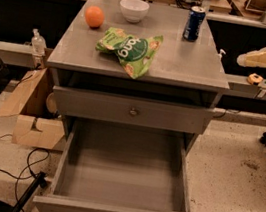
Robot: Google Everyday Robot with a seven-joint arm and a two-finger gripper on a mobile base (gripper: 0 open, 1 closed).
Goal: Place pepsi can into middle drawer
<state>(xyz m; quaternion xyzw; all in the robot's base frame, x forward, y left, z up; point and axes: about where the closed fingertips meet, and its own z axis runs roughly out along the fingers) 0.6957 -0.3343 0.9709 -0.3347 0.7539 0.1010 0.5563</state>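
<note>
Right of the grey tabletop, the cream hand, grip I cannot tell, aims at the dark-blue pepsi can, whose grey middle drawer stands open.

On the grey cabinet top, the pepsi can stands upright near the back right corner, with a white bowl at the back centre, an orange to the bowl's left and a green snack bag lying nearer the front. Below, the upper drawer is closed, and the middle drawer is pulled fully out, showing its bare grey interior. The gripper hangs off the cabinet's right side, pointing left and well apart from the can.
</note>
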